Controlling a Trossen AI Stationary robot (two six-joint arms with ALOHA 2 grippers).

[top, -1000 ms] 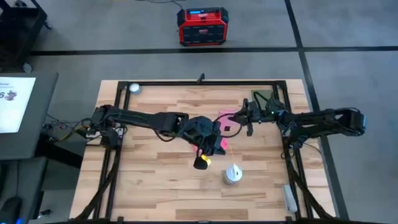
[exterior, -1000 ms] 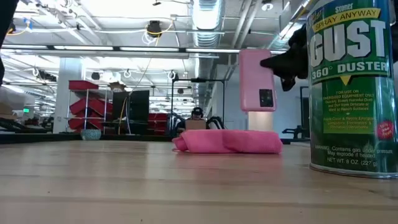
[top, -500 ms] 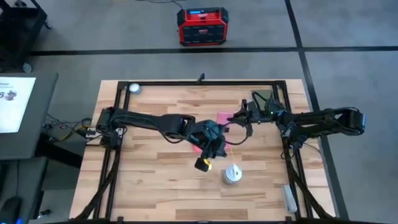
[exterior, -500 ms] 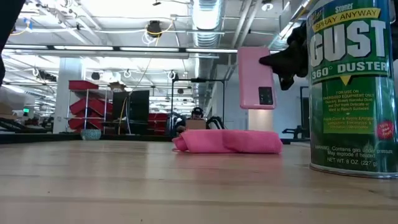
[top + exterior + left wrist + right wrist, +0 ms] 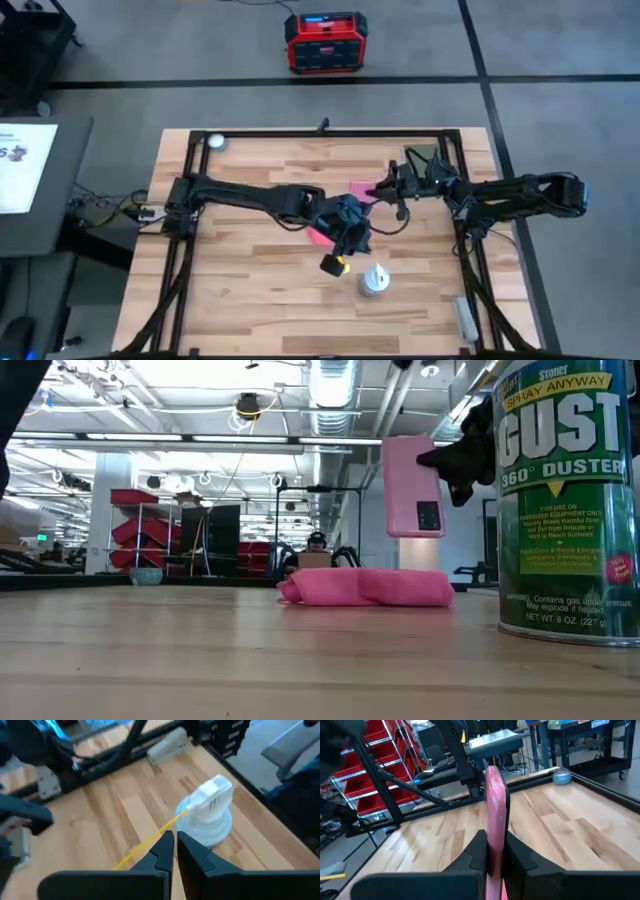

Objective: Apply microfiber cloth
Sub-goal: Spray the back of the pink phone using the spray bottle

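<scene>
Green aerosol can (image 5: 565, 500) stands on the wooden table (image 5: 250, 290) at the low view's near right; its label reads "STONER", "SPRAY ANYWAY", "GUST", "360° DUSTER", with smaller print below, partly illegible. From above, its white nozzle, yellow straw and pale top show.

The microfiber cloth (image 5: 368, 586) lies crumpled on the table near mid-board, largely covered from above by the left arm. The left gripper (image 5: 174, 851) hangs above the table beside the can, fingers nearly closed with a narrow gap, nothing between them.

The right gripper (image 5: 492, 852) is clamped on a pale-pink phone (image 5: 496, 820), holding it upright on edge above the cloth, not touching it.

A red power unit (image 5: 324, 43) sits on the floor beyond the table; its lettering is unreadable.
</scene>
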